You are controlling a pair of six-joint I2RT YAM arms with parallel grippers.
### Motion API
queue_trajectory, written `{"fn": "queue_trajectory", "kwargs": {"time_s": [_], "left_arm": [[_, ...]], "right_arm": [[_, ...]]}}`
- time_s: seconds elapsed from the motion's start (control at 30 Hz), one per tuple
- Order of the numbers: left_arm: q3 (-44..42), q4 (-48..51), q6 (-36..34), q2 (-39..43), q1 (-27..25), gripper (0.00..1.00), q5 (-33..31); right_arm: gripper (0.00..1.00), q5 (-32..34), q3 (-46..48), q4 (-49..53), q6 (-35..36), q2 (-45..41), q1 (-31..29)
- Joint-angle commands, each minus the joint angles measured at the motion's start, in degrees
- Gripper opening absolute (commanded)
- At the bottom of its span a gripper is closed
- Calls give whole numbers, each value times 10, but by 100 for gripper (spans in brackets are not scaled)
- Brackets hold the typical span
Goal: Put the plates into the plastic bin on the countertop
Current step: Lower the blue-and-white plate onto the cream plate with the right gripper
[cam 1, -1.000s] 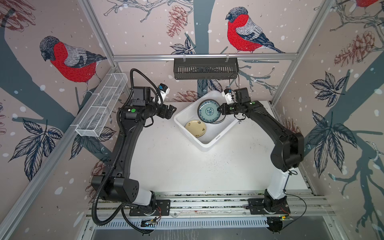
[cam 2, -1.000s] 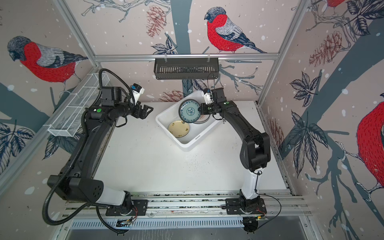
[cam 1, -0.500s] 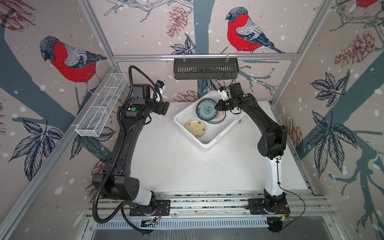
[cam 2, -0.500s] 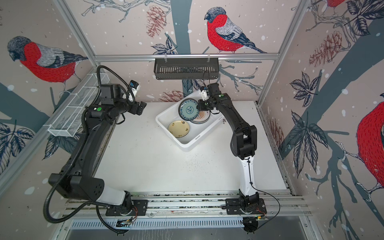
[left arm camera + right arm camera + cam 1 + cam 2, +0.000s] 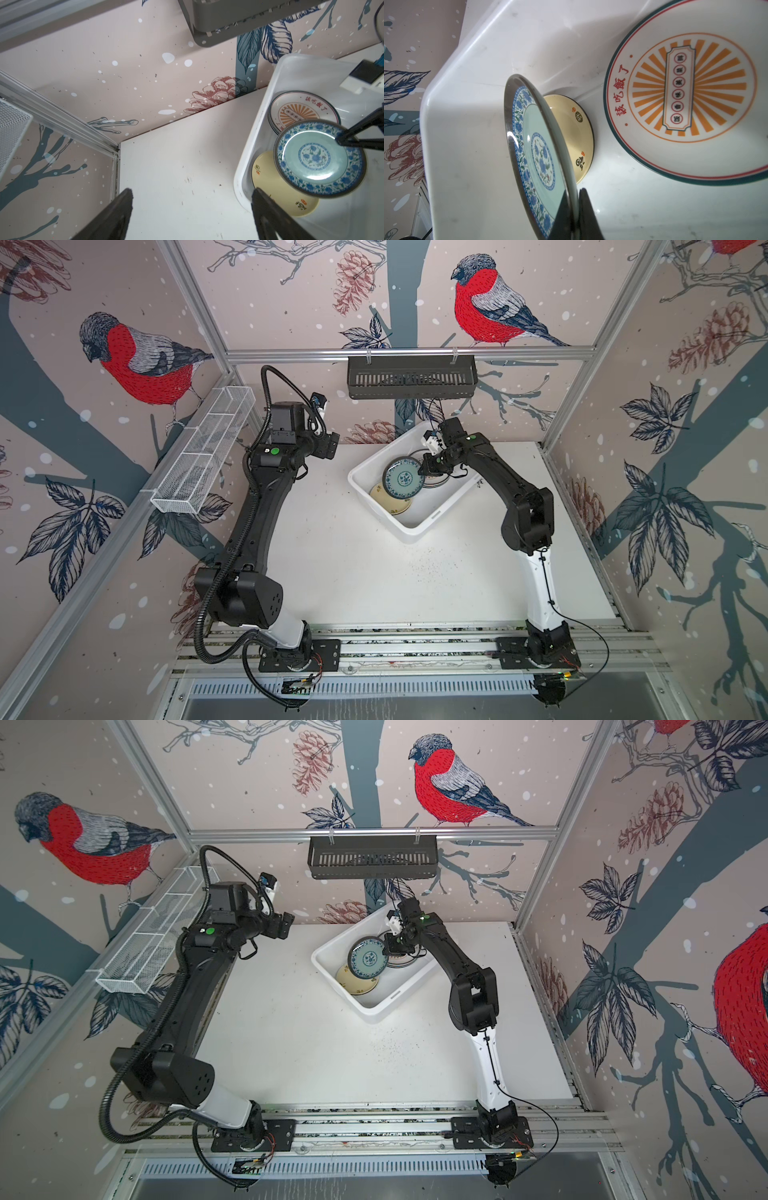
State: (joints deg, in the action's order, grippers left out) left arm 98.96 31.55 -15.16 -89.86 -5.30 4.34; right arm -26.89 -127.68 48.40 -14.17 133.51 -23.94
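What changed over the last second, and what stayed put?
The right gripper carried the blue-patterned plate forward and leftward inside the bin, over the yellow plate. Nothing was let go. The left gripper stayed open and empty; the bin, yellow plate and sunburst plate did not move.

Black slotted rack point(image 5: 411, 377): hanging by two clips from the horizontal bar on the back wall, showing in both top views point(image 5: 372, 857).
Aluminium bar point(image 5: 291, 355): running level across the back wall and meeting the slanted corner posts.
White wire-mesh basket point(image 5: 203, 456): sitting along the left wall frame, split into compartments by mesh dividers.
Wallpaper bird point(image 5: 141, 360): covering the left wall, red-breasted and facing left.
Pinecone print point(image 5: 216, 93): showing on the back wall just above the surface edge.
Front rails point(image 5: 415, 649): lying across the near edge.
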Motion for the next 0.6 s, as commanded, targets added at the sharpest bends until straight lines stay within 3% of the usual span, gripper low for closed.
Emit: {"fn": "queue_trajectory", "kwargs": {"time_s": [0.0,0.57], "left_arm": [[-4,-50,15,-2,0,89,7],[-26,-37,42,-3,0,89,67]], "right_arm": [[7,3,-4,9,-12,8,-8],[9,-2,15,-10,-36,40,-32]]}}
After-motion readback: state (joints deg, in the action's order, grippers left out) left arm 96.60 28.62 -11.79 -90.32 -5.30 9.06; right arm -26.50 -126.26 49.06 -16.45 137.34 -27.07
